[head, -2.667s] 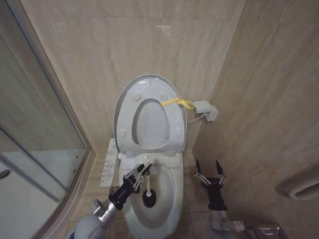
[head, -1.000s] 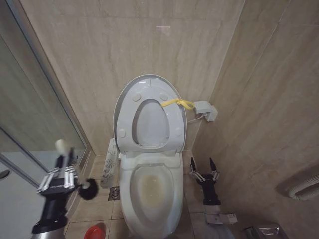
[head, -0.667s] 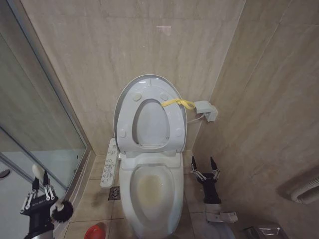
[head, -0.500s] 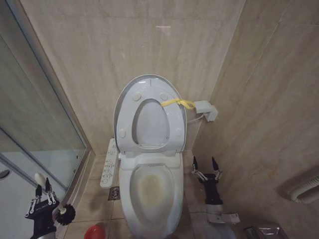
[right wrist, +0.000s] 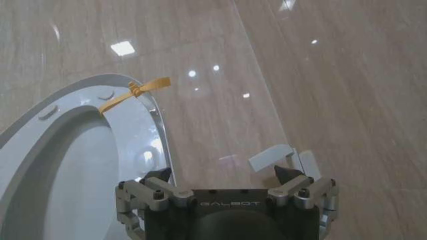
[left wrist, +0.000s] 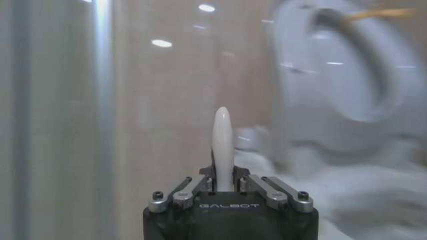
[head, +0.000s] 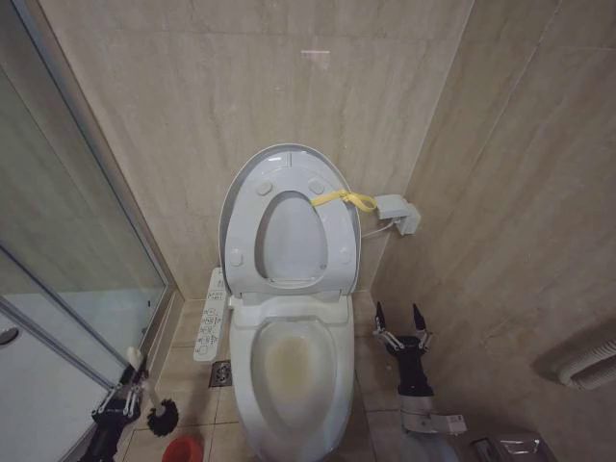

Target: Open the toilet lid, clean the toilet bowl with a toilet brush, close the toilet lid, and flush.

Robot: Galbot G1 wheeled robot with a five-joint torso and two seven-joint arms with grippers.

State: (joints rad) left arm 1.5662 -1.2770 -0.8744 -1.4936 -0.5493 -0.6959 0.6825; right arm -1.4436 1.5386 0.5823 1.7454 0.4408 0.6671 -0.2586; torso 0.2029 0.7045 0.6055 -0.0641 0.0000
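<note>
Nearest to me, low on my left by the shower glass (head: 67,289), my left gripper (head: 123,404) has its jaws pinched on the white stick handle of the toilet brush (head: 152,402). The handle tip points up; the dark bristle head hangs just beside the gripper, above the floor tiles. In the left wrist view the handle (left wrist: 222,150) stands straight up between the pressed fingers (left wrist: 200,181). The red cup holder (head: 181,449) sits on the floor just below and to the right of the brush head, apart from it.

On my right, the right gripper (head: 401,327) is held beside the toilet bowl (head: 327,385), jaws spread wide, holding nothing, touching nothing.

The bowl lies open between my arms, its inside stained yellowish. The button panel (head: 209,325) is on its left side.

Farther back, the toilet lid (head: 252,173) stands upright against the wall, seat ring (head: 332,241) raised against it, yellow strap (head: 342,199) at its right edge.
</note>
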